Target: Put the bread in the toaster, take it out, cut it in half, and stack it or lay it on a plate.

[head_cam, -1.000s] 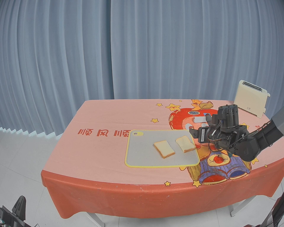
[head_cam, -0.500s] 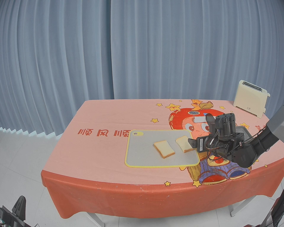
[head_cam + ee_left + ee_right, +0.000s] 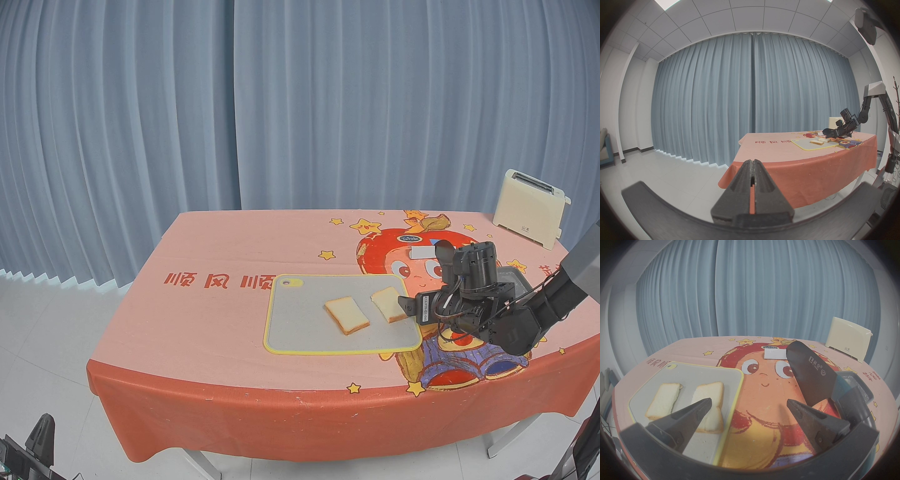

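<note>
Two bread halves lie side by side on the yellow-rimmed grey cutting board (image 3: 281,325): a left half (image 3: 347,314) (image 3: 664,399) and a right half (image 3: 389,304) (image 3: 709,404). My right gripper (image 3: 409,306) (image 3: 748,405) is open, low over the board's right edge, with one finger (image 3: 690,415) just over the right half and the other over the tablecloth. It holds nothing. A black-bladed knife (image 3: 442,250) (image 3: 809,371) rests on a dark tray (image 3: 861,390) behind the gripper. My left gripper (image 3: 752,164) is shut and empty, low beside the table, far from the board (image 3: 807,144).
A cream toaster (image 3: 530,208) (image 3: 848,338) stands at the table's far right corner. A small white tag (image 3: 424,252) (image 3: 775,353) lies on the printed cloth beyond the board. The table's left third or so is bare cloth.
My right gripper has come down and toward me, ending right beside the right bread half. The bread, the knife and the left arm have stayed put.
</note>
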{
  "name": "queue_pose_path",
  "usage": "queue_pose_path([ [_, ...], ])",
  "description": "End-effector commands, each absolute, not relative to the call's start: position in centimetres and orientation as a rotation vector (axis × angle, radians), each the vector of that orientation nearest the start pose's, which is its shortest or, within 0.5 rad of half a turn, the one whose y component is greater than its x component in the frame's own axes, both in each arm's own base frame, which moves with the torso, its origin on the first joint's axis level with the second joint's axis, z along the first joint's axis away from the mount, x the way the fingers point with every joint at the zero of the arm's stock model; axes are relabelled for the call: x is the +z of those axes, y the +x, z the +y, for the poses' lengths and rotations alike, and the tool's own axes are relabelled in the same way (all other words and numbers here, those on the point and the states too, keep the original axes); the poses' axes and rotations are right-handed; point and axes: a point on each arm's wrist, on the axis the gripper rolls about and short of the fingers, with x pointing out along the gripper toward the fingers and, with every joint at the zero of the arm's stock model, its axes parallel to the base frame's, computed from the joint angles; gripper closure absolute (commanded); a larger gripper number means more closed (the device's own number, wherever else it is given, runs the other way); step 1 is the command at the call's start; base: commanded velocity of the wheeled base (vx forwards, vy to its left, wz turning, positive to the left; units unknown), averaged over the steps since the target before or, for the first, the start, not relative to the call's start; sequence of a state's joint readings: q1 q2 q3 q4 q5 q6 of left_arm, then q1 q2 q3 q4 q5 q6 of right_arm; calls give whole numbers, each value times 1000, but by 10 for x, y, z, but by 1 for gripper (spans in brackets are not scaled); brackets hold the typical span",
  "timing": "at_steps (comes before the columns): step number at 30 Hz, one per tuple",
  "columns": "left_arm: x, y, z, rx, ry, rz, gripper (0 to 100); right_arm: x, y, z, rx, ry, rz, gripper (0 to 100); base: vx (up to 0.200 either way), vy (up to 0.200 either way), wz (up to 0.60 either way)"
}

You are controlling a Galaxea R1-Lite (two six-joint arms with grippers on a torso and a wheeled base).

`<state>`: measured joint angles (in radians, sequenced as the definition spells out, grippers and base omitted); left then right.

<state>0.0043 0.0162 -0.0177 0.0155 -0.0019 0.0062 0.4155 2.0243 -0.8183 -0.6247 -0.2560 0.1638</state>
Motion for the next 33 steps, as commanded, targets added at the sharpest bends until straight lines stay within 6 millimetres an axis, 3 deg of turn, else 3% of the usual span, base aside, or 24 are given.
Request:
queue_pose_path([
  [1,76,-22,0,3,6,26,100,77,322,135,107,-33,562,0,0,0,0],
  [25,76,-22,0,3,6,26,100,70,319,136,111,-45,590,0,0,0,0],
  [26,76,-22,0,1,6,26,100,70,318,137,114,-46,590,100,0,0,0],
  [33,76,-22,0,3,6,25,100,65,317,141,126,-50,599,100,0,0,0],
])
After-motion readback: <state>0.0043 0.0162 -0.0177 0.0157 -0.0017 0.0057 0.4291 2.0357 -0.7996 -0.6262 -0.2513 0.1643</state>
